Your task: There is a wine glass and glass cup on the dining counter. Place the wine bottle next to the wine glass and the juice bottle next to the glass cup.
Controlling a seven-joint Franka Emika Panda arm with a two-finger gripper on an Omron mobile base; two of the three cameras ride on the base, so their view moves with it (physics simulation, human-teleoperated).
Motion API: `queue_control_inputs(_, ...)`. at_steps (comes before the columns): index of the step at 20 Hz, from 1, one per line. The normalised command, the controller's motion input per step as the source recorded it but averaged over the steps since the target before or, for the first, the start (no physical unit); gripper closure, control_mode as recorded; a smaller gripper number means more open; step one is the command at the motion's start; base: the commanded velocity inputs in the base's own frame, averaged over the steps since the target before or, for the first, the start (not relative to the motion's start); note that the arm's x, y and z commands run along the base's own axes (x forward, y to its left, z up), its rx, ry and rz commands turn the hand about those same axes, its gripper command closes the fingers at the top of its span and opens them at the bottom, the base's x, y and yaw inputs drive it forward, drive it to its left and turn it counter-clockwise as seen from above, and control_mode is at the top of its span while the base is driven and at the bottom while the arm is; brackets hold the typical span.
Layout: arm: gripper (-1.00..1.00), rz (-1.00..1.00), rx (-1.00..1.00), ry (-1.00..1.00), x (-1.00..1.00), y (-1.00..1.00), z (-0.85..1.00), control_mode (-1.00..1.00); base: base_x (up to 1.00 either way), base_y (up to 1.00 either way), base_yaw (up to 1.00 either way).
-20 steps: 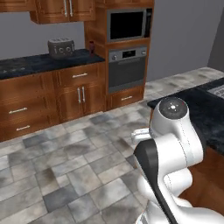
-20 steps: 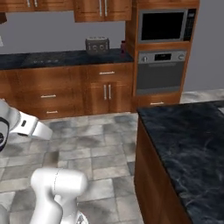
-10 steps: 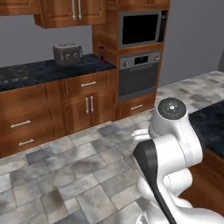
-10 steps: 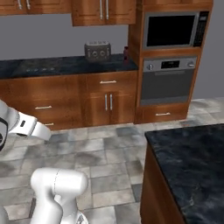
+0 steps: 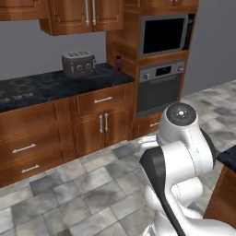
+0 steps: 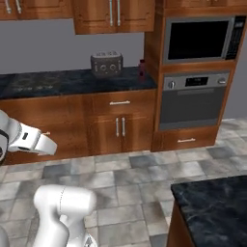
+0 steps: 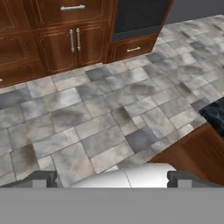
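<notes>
While your gripper [image 7: 111,179] hangs with its tips spread wide apart and nothing between them, looking down at floor tiles in the hand view, the nearest task item is the juice bottle [image 5: 118,65], a slim red shape on the back counter [image 5: 55,85] just right of the toaster [image 5: 78,63], upper middle of the left base view, and again at the upper middle of the right base view [image 6: 142,68]. You are well apart from it, so you need to drive closer first. Judging from this, the main risk is reaching too soon and stalling short, or sweeping the arm into the toaster or the oven tower [image 6: 200,72] beside the bottle. The dining counter [image 6: 217,207] corner sits lower right in the right base view; watch that the base or elbow does not clip it while turning. I cannot find the wine bottle or either glass.
</notes>
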Motion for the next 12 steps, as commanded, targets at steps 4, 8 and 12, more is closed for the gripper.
queue_control_inputs(4, -1.0, 0.0, 0.0, 0.0, 0.0, 0.0, 0.0, 1.0, 0.94, 0.0, 0.0)
queue_control_inputs(8, -1.0, 0.0, 0.0, 0.0, 0.0, 0.0, 0.0, 1.0, 0.94, 0.0, 0.0)
queue_control_inputs(12, -1.0, 0.0, 0.0, 0.0, 0.0, 0.0, 0.0, 1.0, 0.94, -0.02, 0.0)
